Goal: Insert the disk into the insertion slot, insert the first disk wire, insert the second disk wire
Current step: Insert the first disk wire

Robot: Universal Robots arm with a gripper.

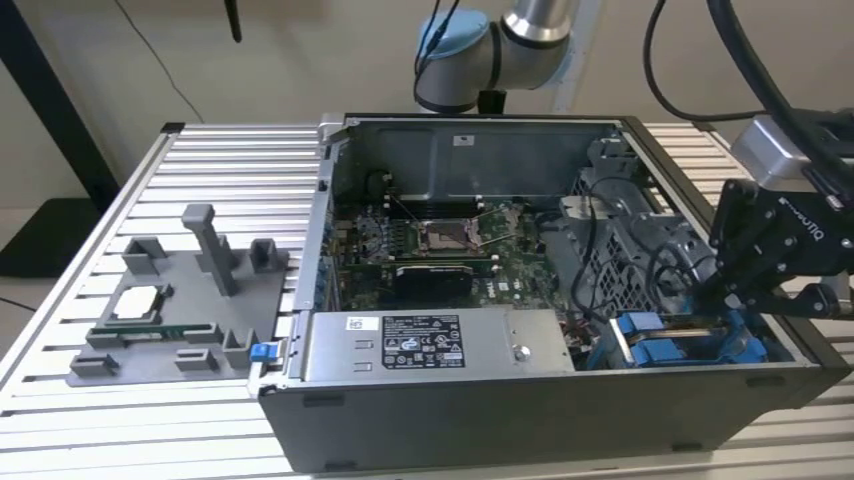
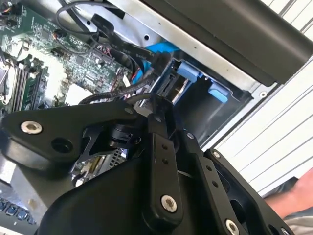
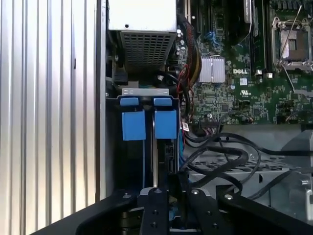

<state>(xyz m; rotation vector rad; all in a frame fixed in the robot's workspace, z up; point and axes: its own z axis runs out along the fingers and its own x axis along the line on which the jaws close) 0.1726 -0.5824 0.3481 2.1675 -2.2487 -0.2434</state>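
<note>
Open grey metal computer case lies on the ribbed aluminium tabletop, side panel off.

Black linkage pincer hangs inside the case at the exterior view's right, directly over the drive corner. It is closed or closing.

Flat disk in its bright blue plastic carrier sits in the grey rectangular insertion slot, blue tabs at the mouth. The slot is just beside the labelled silver power-supply box, in the case's near corner on the exterior view's right. Seating depth cannot be told.

In the second wrist view, a black wire with a plug end lies against the blue carrier; whether it is plugged in is unclear. A loose bundle of black cables loops across the grey cage beside the slot, close to the pincer.

Green motherboard covers the case floor.

Grey moulded fixture tray sits on the tabletop at the exterior view's left, well apart from the pincer.

Part of a person's hand shows at the tabletop edge in the second wrist view.
</note>
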